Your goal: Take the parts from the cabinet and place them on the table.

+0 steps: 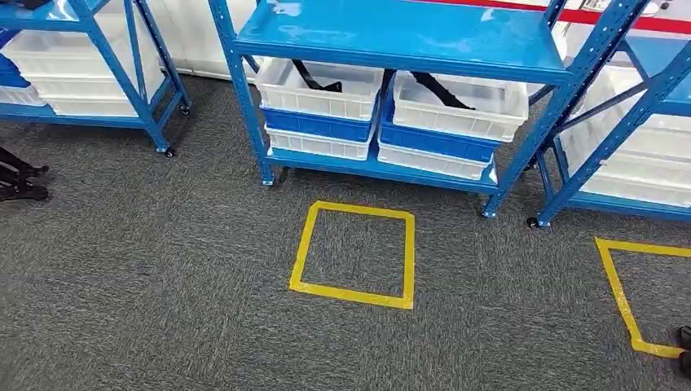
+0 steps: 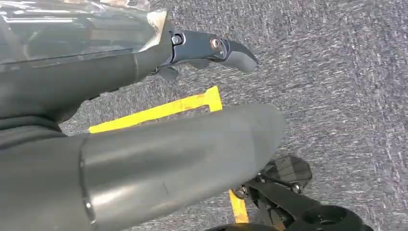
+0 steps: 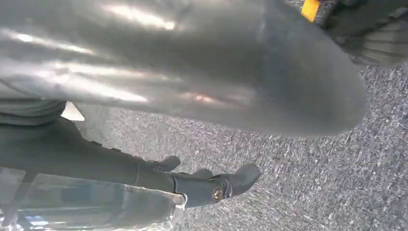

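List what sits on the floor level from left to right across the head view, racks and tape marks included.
Left blue rack with white bins → middle blue rack's left crate stack → full yellow tape square → the middle rack's right crate stack → right blue rack → partial yellow tape square.

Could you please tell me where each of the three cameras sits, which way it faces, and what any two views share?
Head view: high on the body, facing forward and down at the blue rack with white bins and a yellow tape square; none of the robot's body shows.
Left wrist view: behind the hanging left robot hand, facing the carpet and yellow tape.
Right wrist view: behind the right robot hand, facing the carpet.
Shared: the grey carpet.
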Action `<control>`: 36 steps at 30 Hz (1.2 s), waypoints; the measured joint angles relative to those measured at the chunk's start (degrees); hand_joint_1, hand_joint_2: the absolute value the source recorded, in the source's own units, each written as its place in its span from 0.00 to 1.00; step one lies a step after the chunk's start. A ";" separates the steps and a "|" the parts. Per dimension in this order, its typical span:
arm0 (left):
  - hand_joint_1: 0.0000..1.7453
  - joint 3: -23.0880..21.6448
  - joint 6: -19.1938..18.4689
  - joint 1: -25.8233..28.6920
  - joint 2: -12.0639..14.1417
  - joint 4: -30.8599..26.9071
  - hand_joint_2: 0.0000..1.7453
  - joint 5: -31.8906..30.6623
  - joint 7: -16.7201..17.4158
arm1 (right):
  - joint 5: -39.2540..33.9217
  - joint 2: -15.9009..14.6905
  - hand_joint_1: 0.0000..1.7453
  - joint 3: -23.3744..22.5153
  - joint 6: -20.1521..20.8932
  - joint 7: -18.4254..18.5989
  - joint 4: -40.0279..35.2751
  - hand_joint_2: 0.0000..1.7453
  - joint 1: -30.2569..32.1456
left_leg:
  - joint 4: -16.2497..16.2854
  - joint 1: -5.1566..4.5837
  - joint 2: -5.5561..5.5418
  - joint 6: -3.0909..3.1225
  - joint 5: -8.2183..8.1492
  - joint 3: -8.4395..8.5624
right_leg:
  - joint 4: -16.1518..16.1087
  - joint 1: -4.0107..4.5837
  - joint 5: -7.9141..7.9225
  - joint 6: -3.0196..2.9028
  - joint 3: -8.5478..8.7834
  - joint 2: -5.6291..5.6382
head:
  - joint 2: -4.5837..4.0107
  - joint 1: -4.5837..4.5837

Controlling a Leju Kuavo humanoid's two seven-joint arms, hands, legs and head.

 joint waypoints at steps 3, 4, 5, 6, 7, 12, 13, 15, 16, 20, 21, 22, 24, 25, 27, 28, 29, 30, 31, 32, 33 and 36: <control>0.00 0.00 0.00 0.06 0.18 0.04 0.00 0.00 0.00 | -0.04 0.09 0.00 0.04 0.02 0.00 0.00 0.00 0.22 | 0.23 -0.30 0.23 -1.34 -1.71 1.02 | -6.73 -0.06 3.75 -0.92 1.41 -1.77 | 0.00 0.13; 0.00 -0.02 -0.02 -0.05 0.15 0.04 0.00 0.00 0.00 | -0.04 -0.04 0.00 0.02 0.04 0.00 0.00 0.00 0.01 | 0.20 -0.34 0.50 -1.81 -2.06 0.80 | -6.48 0.22 4.59 -1.94 2.14 -1.59 | 0.00 -0.07; 0.00 -0.02 -0.02 -0.09 0.20 0.04 0.00 -0.02 -0.02 | -0.04 0.00 0.00 0.04 0.09 -0.02 0.00 0.00 -0.01 | 0.58 -0.22 0.62 -2.20 -1.97 1.87 | -6.64 0.15 4.50 -2.72 1.46 -1.45 | 0.00 -0.39; 0.00 -0.02 -0.04 -0.17 0.22 0.04 0.00 0.00 -0.07 | -0.04 0.02 0.00 0.04 0.18 -0.07 0.00 0.00 -0.03 | 0.67 -0.06 0.64 -2.28 -1.87 1.93 | -6.59 0.19 4.47 -3.18 2.44 -1.21 | 0.00 -0.31; 0.00 -0.04 -0.09 -0.40 0.20 0.00 0.00 -0.02 -0.09 | -0.04 0.00 0.00 0.04 0.20 -0.13 0.00 0.00 0.00 | 1.61 0.18 0.77 -2.40 -2.02 1.32 | -6.86 -0.13 4.24 -3.62 3.16 -0.96 | 0.00 -0.46; 0.00 -0.07 -0.09 -0.61 0.28 -0.04 0.00 -0.02 -0.17 | 0.15 -0.17 0.00 0.07 0.28 -0.17 0.00 0.00 -0.10 | 18.41 0.32 0.46 -3.36 -8.34 -9.67 | -6.93 0.40 2.81 -5.38 4.67 -0.57 | 0.00 -0.59; 0.00 -0.07 -0.09 -0.44 0.28 -0.04 0.00 0.00 -0.15 | 0.17 -0.15 0.00 0.11 0.28 -0.17 0.00 0.00 -0.10 | 18.18 0.31 0.44 -3.28 -7.87 -10.66 | -6.93 0.48 2.40 -5.28 5.13 -0.42 | 0.00 -0.55; 0.00 -0.09 -0.07 -0.32 0.28 -0.04 0.00 0.00 -0.15 | 0.20 -0.13 0.00 0.18 0.24 -0.15 0.00 0.00 0.01 | 11.91 0.30 0.43 -2.81 -2.70 -9.36 | -6.93 0.52 1.56 -5.05 6.38 -0.17 | 0.00 -0.59; 0.00 -0.09 0.00 -0.33 0.31 -0.04 0.00 0.04 -0.17 | 0.20 -0.09 0.00 0.22 0.24 -0.15 0.00 0.00 -0.05 | 7.24 0.27 0.44 -2.41 0.83 -7.87 | -6.94 0.53 1.14 -4.90 7.01 -0.12 | 0.00 -0.59; 0.00 -0.09 0.11 -0.36 0.37 -0.07 0.00 0.09 -0.17 | 0.00 0.02 0.00 0.55 0.20 -0.11 -0.04 0.00 -0.31 | 2.92 -0.58 0.15 -0.71 0.24 -6.51 | -6.71 0.97 0.37 -3.19 8.57 0.03 | 0.00 -0.63; 0.00 -0.09 0.11 -0.23 0.42 -0.04 0.00 0.11 -0.22 | 0.00 0.09 0.00 0.59 0.20 -0.11 -0.04 0.00 -0.16 | 2.47 -0.64 -0.01 -0.19 1.15 -6.11 | -6.37 1.06 0.70 -2.58 8.54 0.03 | 0.02 -0.68; 0.00 -0.09 0.11 -0.17 0.40 -0.07 0.00 0.11 -0.33 | 0.00 0.09 0.00 0.61 0.15 -0.05 -0.04 0.00 -0.18 | 2.27 -0.38 -0.10 0.37 1.81 -4.37 | -6.11 1.15 0.23 -2.31 8.75 -0.03 | 0.00 -0.61; 0.00 -0.07 0.20 -0.28 0.44 -0.07 0.00 0.26 -0.50 | 0.00 0.22 0.00 0.63 0.15 -0.02 -0.04 0.00 -0.20 | 1.81 -0.21 0.11 0.83 1.66 -3.37 | -1.91 0.90 -1.42 -2.58 6.92 -0.17 | -0.02 -0.26; 0.00 -0.07 0.24 -0.43 0.48 -0.07 0.00 0.42 -0.68 | 0.02 0.26 0.00 0.66 0.15 -0.02 -0.04 0.00 -0.33 | 1.82 -0.24 0.12 1.00 1.44 -3.27 | 2.44 0.90 -2.86 -2.99 4.05 -0.16 | 0.00 -0.15; 0.00 -0.07 0.26 -0.48 0.48 -0.07 0.00 0.70 -0.90 | 0.00 0.26 0.00 0.66 0.15 -0.02 -0.04 0.00 -0.31 | 1.83 -0.37 0.03 1.08 0.75 -2.91 | 8.91 0.93 -5.78 -3.30 -0.98 -0.15 | 0.00 -0.20; 0.00 -0.07 0.28 -0.46 0.48 -0.07 0.00 0.76 -0.92 | 0.00 0.26 0.00 0.66 0.17 -0.02 -0.04 0.00 -0.28 | 1.82 -0.40 -0.11 0.98 0.36 -2.48 | 9.25 0.88 -5.76 -2.63 -2.09 -0.16 | 0.00 -0.17; 0.00 -0.07 0.28 -0.40 0.48 -0.04 0.00 0.79 -0.92 | 0.00 0.26 0.00 0.68 0.20 0.00 -0.04 0.00 -0.13 | 1.82 -0.39 -0.19 0.93 -0.05 -1.97 | 7.48 0.83 -4.78 -1.87 -2.03 -0.16 | 0.00 -0.22; 0.00 -0.07 0.31 -0.30 0.48 -0.07 0.00 0.81 -0.92 | 0.00 0.26 0.00 0.68 0.20 0.00 -0.04 0.00 0.00 | 1.83 -0.38 -0.34 0.78 -0.51 -1.33 | 3.81 0.77 -2.71 -1.14 -1.10 -0.19 | 0.00 -0.11; 0.00 -0.07 0.33 -0.24 0.48 -0.07 0.00 0.85 -0.94 | -0.04 0.22 0.00 0.68 0.18 0.04 -0.04 0.00 0.15 | 1.82 -0.37 -0.39 0.58 -1.06 -0.62 | -1.61 0.71 0.38 -0.41 0.57 -0.25 | 0.00 -0.13; 0.00 -0.07 0.35 -0.22 0.50 -0.04 0.00 0.85 -0.94 | -0.04 0.15 0.00 0.68 0.20 0.04 -0.04 0.00 0.24 | 1.80 -0.39 -0.39 0.30 -1.57 -0.76 | -5.61 0.73 3.58 -0.24 1.64 -0.48 | 0.00 -0.04; 0.00 -0.07 0.39 -0.26 0.59 0.02 0.00 0.85 -0.94 | -0.04 0.18 0.00 0.68 0.20 0.07 -0.02 0.00 0.35 | 1.99 -0.56 -0.37 -0.08 -2.13 0.20 | -5.54 0.86 3.67 -1.31 1.33 -0.82 | 0.00 -0.18; 0.00 -0.07 0.48 -0.37 0.68 0.00 0.00 0.87 -0.96 | -0.02 0.22 0.00 0.72 0.20 0.07 -0.04 0.00 0.03 | 2.42 -0.58 -0.16 -1.25 -2.40 1.26 | -6.05 1.24 3.37 -3.92 2.20 -0.87 | 0.00 -0.30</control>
